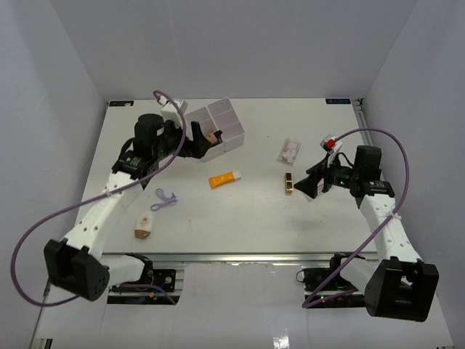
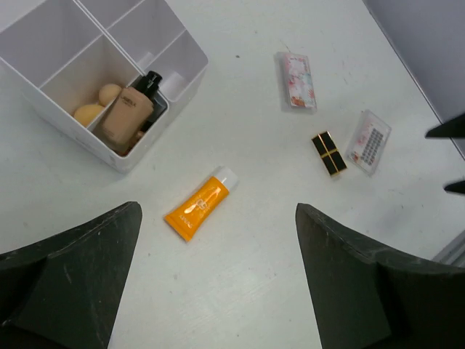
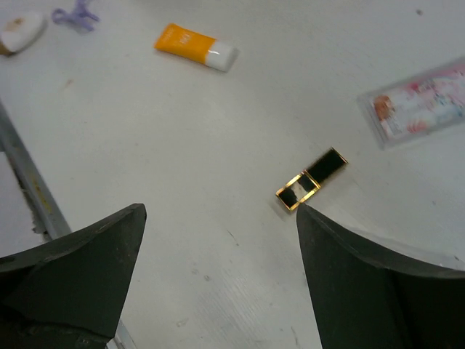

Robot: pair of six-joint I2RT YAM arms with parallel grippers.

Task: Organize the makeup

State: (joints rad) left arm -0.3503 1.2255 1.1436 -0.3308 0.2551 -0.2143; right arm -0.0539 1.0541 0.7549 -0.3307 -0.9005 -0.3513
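Left fingers [image 2: 73,283]: wide apart and holding nothing. They hang above the desk [image 2: 261,291], with the orange tube [image 2: 197,212] framed between them.
Right fingers [image 3: 73,283]: wide apart and empty. The lipstick [image 3: 311,179] lies just off one fingertip, so this reads as lining up for a pick.
Tube lie: flat near the desk centre. In the top view its long axis runs about 9 to 3 o'clock, with the white cap toward 3.
Lipstick lie: flat, at 3 o'clock from the tube, with its long axis about 12 to 6 in the top view. The fingers would likely need to close across its narrow sides.
White box [image 2: 69,131]: at 11 o'clock from the tube. I judge it to be the sorting place.
Bottle [image 2: 129,113]: lies in the box's nearest compartment, dark cap toward 1 o'clock in the left wrist view. It shares the compartment with two sponges [image 2: 91,113].
Packets [image 2: 296,80]: two on the desk at 2 to 3 o'clock from the tube, well apart from the box.
Purple loop [image 1: 166,198]: at 8 o'clock from the tube, with a beige-and-white piece [image 1: 144,225] beyond it, possibly another sponge.
Progress: one compartment is filled and most items are not yet sorted.
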